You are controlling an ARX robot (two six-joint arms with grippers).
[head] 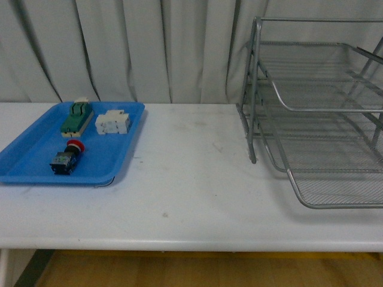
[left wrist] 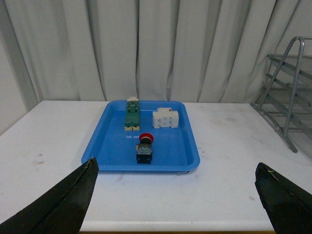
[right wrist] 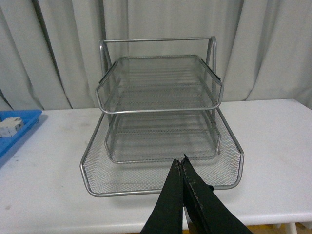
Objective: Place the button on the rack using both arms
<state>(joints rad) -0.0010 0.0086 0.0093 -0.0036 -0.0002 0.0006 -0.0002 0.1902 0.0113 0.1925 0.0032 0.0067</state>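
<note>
Here we are at the very start of things: the button (head: 67,156) lies on its side in the blue tray (head: 30,156) on the left of the white table (head: 191,179), red cap pointing towards the back, blocky body towards the table's near edge, and nothing is touching it. Behind it in the same tray sit the green-topped block (head: 76,116) and the white block (head: 113,122), each clear of the button. Over on the right stands the wire-mesh rack (head: 254,119), well apart from the tray, and all three tiers look bare as far as the mesh shows. No arm appears in the front view at all. From the left wrist camera, the left gripper (left wrist: 175,165) has its jaws spread wide, the tray and button framed between them but farther off (lined up, I'd say, though not yet reaching). From the right wrist camera, the right gripper (right wrist: 180,159) has its fingers pressed together with nothing between them, hovering just in front of the rack's bottom tier. So the tally reads: nothing done yet. Left to do, as I judge it, is the whole job. The left arm has to close in and pick up the button, carry it across the table, probably pass it to the right arm, and then it has to be set on one of the rack's tiers.
</note>
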